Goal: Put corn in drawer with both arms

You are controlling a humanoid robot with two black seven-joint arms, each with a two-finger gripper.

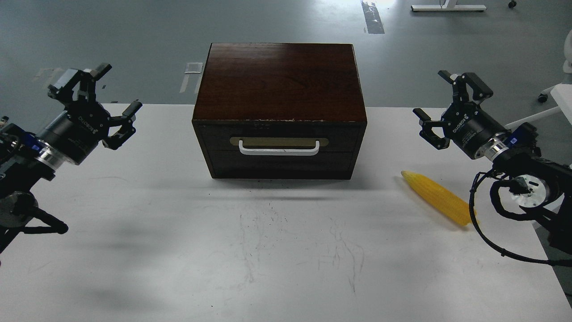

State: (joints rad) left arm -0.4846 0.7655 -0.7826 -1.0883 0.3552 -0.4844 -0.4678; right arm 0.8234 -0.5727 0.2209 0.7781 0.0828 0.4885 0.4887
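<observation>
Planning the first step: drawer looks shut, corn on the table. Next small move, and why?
Probably bring the open left pincer to the white handle: the drawer is closed, and the corn lies near the open right pincer.

Our one view, from the head, facing forward and down

We look from above the near edge of the white table (178,250), at middling range, onto the wooden drawer box (279,76) standing mid-frame, with grey floor (111,36) beyond; our arms enter at the left and right edges.
</observation>
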